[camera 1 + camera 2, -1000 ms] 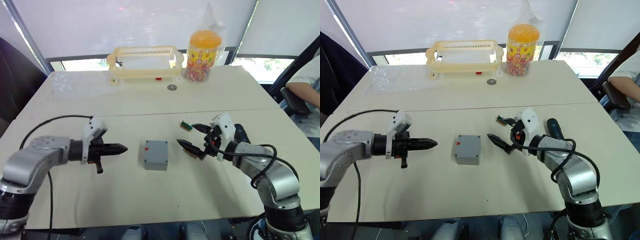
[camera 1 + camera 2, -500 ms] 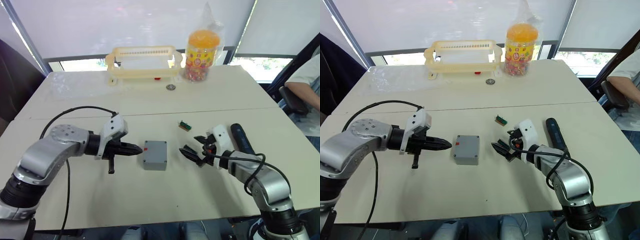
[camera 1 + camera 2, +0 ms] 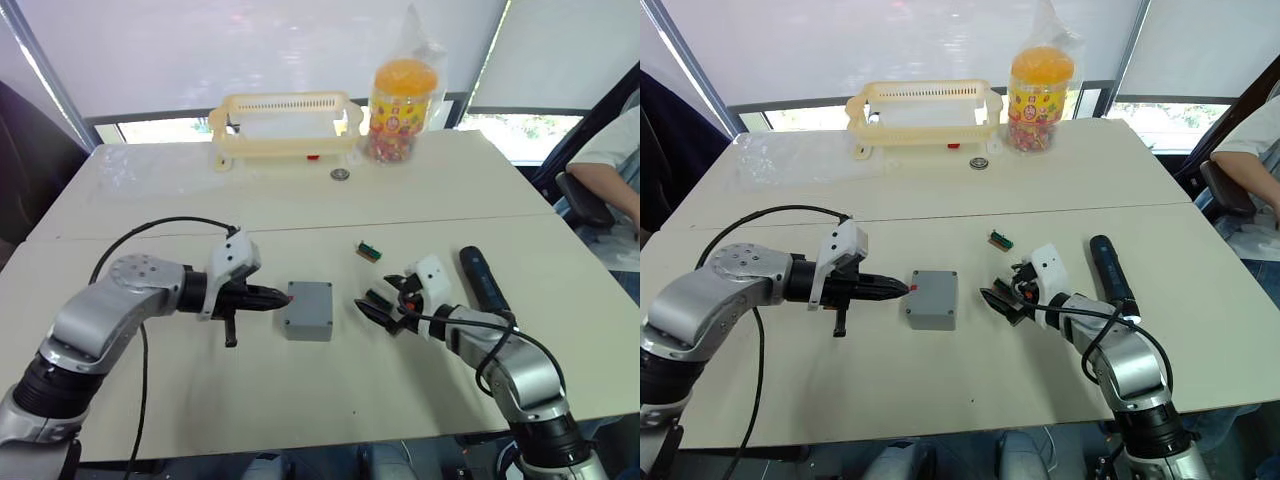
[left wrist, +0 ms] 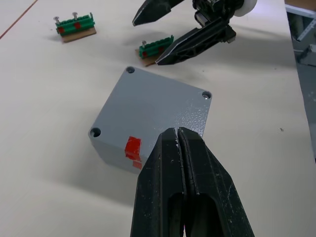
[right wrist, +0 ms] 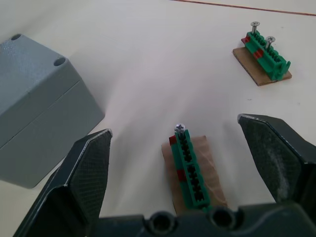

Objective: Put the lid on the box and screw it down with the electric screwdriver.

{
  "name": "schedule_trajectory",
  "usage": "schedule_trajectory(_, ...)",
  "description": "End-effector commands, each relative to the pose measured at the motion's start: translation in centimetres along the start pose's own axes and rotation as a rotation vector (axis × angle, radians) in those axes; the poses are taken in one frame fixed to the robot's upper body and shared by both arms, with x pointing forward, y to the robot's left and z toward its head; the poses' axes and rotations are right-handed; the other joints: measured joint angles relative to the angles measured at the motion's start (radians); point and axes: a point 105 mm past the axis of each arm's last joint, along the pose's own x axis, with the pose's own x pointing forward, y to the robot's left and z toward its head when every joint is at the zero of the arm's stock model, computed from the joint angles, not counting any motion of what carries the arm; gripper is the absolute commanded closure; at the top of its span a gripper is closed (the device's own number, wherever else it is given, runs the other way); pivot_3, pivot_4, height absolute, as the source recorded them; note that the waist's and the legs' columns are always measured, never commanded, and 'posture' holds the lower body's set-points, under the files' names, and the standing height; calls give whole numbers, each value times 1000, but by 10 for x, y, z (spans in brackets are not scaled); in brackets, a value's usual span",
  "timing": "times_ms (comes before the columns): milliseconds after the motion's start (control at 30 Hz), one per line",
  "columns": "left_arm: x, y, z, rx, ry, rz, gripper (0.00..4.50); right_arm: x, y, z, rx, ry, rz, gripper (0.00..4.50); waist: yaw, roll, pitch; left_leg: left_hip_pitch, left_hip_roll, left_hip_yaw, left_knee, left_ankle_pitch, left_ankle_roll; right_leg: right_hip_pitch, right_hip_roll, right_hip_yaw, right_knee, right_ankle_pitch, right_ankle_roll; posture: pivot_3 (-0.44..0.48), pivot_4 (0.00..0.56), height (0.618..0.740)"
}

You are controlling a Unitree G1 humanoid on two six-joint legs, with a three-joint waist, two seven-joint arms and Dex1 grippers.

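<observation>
Broadly, we see a pale table [image 3: 300, 390] with a cream basket [image 3: 285, 125] at its far edge, around 12 o'clock from the middle, and a candy jar with an orange lid [image 3: 403, 98] just beside it at 1 o'clock. A small round metal piece [image 3: 342, 174] lies near the basket's front.

At the table's middle sits the box [image 3: 309, 309], grey, with the lid [image 4: 158, 106] already lying on top, corner holes showing, and a red mark on its side. The electric screwdriver [image 3: 483, 281] lies on the table at 3 o'clock from the box, well apart from it.

Our left gripper [image 3: 277, 296] points at the box from 9 o'clock, its fingers pressed together and its tip just at the side with the red mark.

Our right gripper [image 3: 382, 303] sits at 3 o'clock from the box, jaws spread wide around a green terminal block with a screw [image 5: 189, 165], not touching it. A second green terminal block [image 3: 369, 250] lies at about 1 o'clock from the box.
</observation>
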Motion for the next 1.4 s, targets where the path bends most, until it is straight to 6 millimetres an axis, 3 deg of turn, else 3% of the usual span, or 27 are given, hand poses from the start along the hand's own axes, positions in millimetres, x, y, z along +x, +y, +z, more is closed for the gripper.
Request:
schedule_trajectory(33,-2,-1,3,29,-6,11,4500,2,1,12,-24,-49,-1,1296,0,0,0,0,0,0,0,0,0,0,0,0,0,0,0,0,150,740)
schedule_trajectory(67,-2,-1,3,28,-6,13,4500,3,1,12,-23,-49,-1,1825,0,0,0,0,0,0,0,0,0,0,0,0,0,0,0,0,150,740)
schedule_trajectory(467,0,1,2,29,-12,25,4500,6,0,6,-29,-30,-10,1825,0,0,0,0,0,0,0,0,0,0,0,0,0,0,0,0,150,740)
schedule_trajectory(567,1,1,2,28,-13,25,4500,7,-1,6,-29,-32,-14,2722,0,0,0,0,0,0,0,0,0,0,0,0,0,0,0,0,150,740)
schedule_trajectory(667,1,1,2,27,-13,26,4500,7,-2,6,-28,-31,-16,4257,0,0,0,0,0,0,0,0,0,0,0,0,0,0,0,0,150,740)
schedule_trajectory(700,1,1,2,27,-13,28,4500,7,-1,5,-29,-29,-14,4439,0,0,0,0,0,0,0,0,0,0,0,0,0,0,0,0,150,740)
schedule_trajectory(967,0,2,1,24,-14,34,4500,4,-3,9,-28,-42,-24,4439,0,0,0,0,0,0,0,0,0,0,0,0,0,0,0,0,150,740)
schedule_trajectory(1400,3,4,1,33,-21,25,4500,-10,4,59,-42,-179,9,4439,0,0,0,0,0,0,0,0,0,0,0,0,0,0,0,0,150,740)
